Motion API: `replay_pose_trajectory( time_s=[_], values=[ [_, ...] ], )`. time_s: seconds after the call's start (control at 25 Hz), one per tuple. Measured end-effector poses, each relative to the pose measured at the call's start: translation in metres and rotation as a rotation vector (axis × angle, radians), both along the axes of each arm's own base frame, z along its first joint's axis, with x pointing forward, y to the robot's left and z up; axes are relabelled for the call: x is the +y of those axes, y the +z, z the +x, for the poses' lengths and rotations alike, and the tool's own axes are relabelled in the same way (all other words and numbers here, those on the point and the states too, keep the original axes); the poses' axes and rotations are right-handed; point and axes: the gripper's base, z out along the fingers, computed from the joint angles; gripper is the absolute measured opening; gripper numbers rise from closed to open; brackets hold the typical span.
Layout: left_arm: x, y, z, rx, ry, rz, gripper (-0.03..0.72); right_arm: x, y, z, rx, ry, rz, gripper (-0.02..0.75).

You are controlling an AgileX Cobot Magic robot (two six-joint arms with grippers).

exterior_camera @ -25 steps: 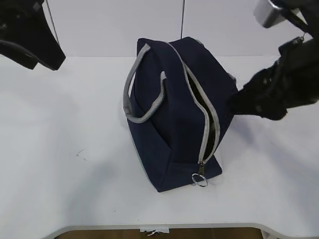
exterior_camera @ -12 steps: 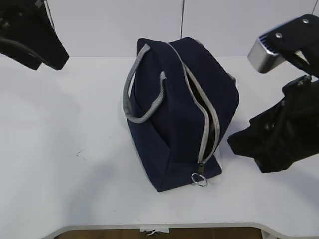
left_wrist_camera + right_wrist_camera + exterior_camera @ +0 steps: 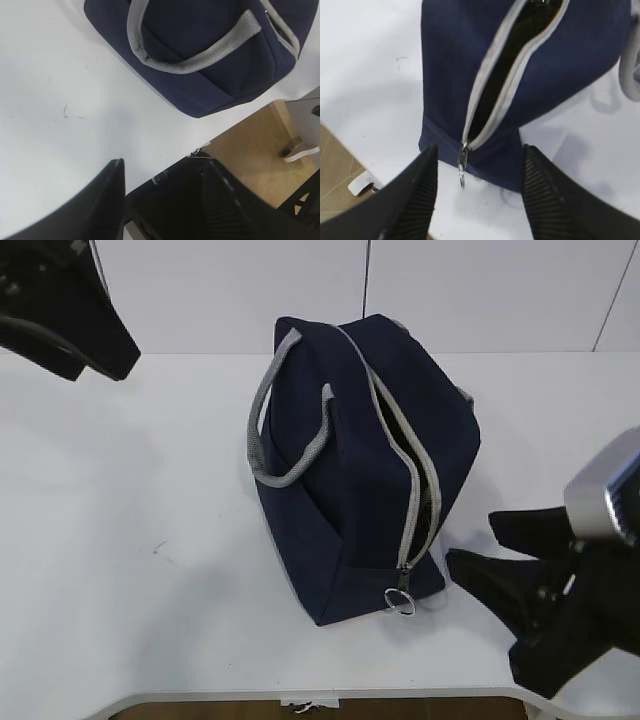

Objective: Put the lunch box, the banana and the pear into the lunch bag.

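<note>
The lunch bag [image 3: 360, 465] stands upright near the middle of the white table [image 3: 130, 540]. Its long axis runs from the far edge of the table toward the near edge, slanting a little to the right as it comes forward. The grey zipper [image 3: 408, 475] follows that same line along the top and is parted, showing a dark slit of interior. The ring pull [image 3: 401, 600] hangs at the near end, low on the front face. One grey handle [image 3: 285, 430] loops out on the bag's left side.

The left gripper [image 3: 162, 192] hangs above the table's near-left area, well apart from the bag, its two black fingers spread with nothing between them. The right gripper [image 3: 480, 192] hovers just in front of the bag's near end, fingers apart and empty, with the ring pull showing in the gap between them in the right wrist view; it touches neither the pull nor the fabric.

The lunch box, banana and pear cannot be made out in any view.
</note>
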Motion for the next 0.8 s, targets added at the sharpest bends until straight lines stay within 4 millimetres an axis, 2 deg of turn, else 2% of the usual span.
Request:
replay_pose_trajectory(
  time_s=[0.24,0.36,0.8],
  values=[
    [0.0,0.0,0.0,0.0,0.0,0.0,0.38,-0.004,-0.024,-0.006,0.039,-0.01,-0.003,0.421],
    [0.0,0.0,0.0,0.0,0.0,0.0,0.38,-0.001,-0.028,-0.001,0.057,-0.032,0.036,0.421],
    [0.0,0.0,0.0,0.0,0.0,0.0,0.38,0.013,-0.07,0.02,0.17,-0.094,0.09,0.421]
  ],
)
